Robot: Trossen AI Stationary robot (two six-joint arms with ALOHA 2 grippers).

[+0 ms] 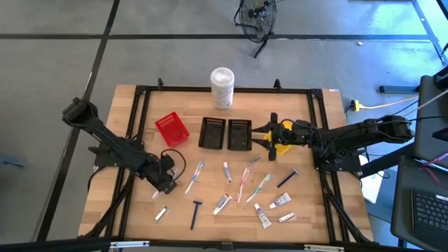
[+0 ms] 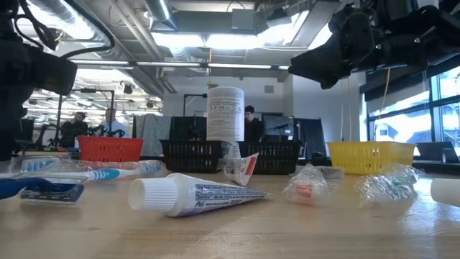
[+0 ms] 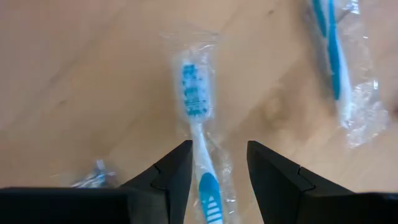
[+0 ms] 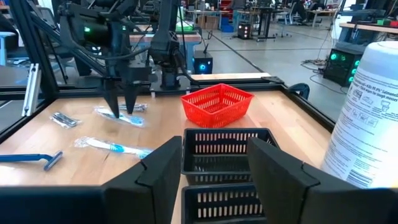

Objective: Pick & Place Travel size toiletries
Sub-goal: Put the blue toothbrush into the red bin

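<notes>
Toothbrush (image 3: 198, 118) lies between the left hand's (image 3: 217, 163) wide fingers; right hand (image 4: 214, 168) gapes over black bins (image 1: 225, 134); wooden desk (image 1: 210, 227).

Toiletries lie scattered across the near half of the table. A wrapped toothbrush (image 3: 198, 134), white with a blue grip, lies flat, bristles up, in clear film. A second wrapped toothbrush (image 3: 333, 59) lies near it. A dark blue razor (image 1: 195, 212) lies flat toward the front edge; another razor (image 1: 287, 177) lies to the right. A white capped tube (image 2: 190, 194) lies on its side. Small sachets (image 1: 161, 213) lie at front left.
</notes>
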